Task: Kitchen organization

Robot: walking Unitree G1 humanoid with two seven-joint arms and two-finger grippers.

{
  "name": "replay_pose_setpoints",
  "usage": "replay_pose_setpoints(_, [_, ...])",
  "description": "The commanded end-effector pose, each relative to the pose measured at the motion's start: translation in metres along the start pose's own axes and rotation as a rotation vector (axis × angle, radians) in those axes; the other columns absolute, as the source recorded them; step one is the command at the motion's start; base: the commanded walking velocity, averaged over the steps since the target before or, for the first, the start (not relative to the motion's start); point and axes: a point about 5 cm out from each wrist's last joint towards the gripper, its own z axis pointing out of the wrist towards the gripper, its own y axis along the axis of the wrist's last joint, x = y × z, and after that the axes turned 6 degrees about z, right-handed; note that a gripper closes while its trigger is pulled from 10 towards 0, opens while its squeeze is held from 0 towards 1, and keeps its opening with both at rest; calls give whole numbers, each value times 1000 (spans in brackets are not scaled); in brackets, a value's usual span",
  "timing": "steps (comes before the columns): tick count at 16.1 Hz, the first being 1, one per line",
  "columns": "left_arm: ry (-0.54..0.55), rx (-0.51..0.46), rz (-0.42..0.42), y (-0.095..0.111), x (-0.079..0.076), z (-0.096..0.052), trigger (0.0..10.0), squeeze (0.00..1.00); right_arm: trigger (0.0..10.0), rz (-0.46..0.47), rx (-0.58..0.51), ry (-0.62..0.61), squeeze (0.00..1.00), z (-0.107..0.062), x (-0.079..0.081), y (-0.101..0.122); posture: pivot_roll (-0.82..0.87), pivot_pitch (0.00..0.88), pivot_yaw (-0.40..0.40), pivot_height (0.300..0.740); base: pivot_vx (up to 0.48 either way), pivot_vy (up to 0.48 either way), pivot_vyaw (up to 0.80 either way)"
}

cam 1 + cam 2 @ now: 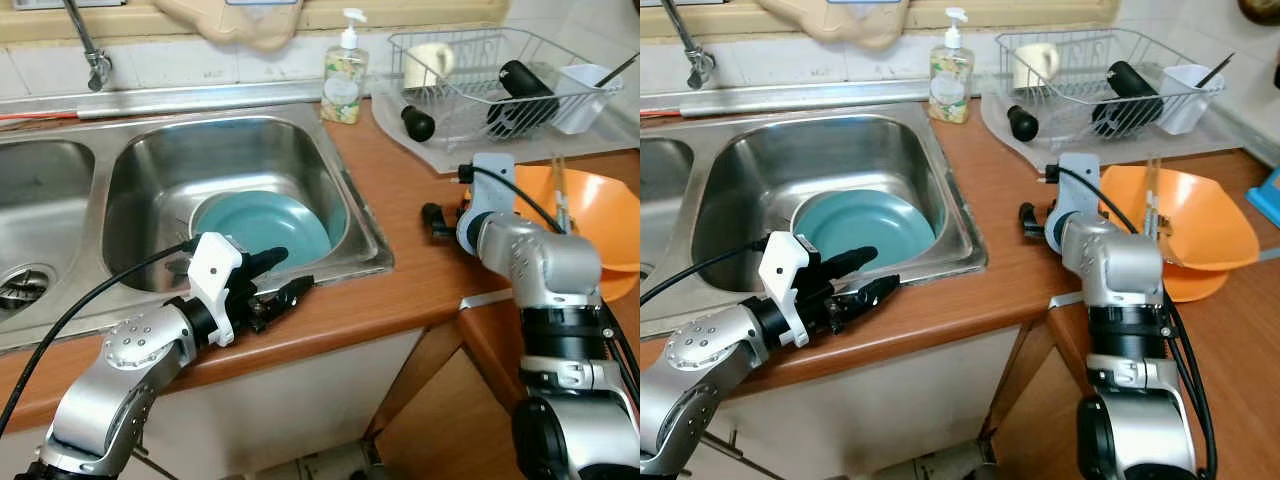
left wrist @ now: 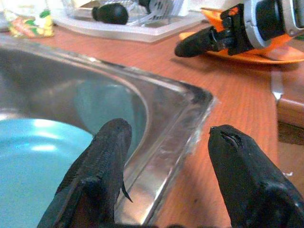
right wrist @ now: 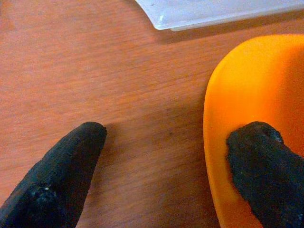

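Head cams look down from above at the sink [image 1: 230, 170] and table [image 1: 420, 260], sharing both. Left wrist cam sits low at the sink's rim, facing 2 o'clock. Right wrist cam's super close by the orange bowl [image 3: 251, 118].

Silver arms, black cables — black-fingered left gripper [image 1: 283, 275]

Counted at the sink and counter

Two sink basins [image 1: 232, 160], one teal plate [image 1: 262, 228], one faucet [image 1: 88, 45], one soap pump bottle [image 1: 345, 75], one wire dish rack [image 1: 497, 85], one cream mug [image 1: 428, 62], one white cup [image 1: 584, 95], one orange bowl [image 1: 592, 215], two grippers: left gripper [image 1: 283, 275], right gripper [image 3: 161, 166].
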Motion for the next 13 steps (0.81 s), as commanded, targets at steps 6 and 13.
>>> replay_pose_setpoints(6, [-64,-32,13,12,-2,-2,10000,0,10000,109,188,261,0,-11,42,-20,-115,0,-24,740,0,0,0])
replay_pose_setpoints(13, [-58,-18,16,11,-2,-8,10000,0,10000,67,281,473,0,-33,99,-40,-98,0,-46,740,0,0,0])
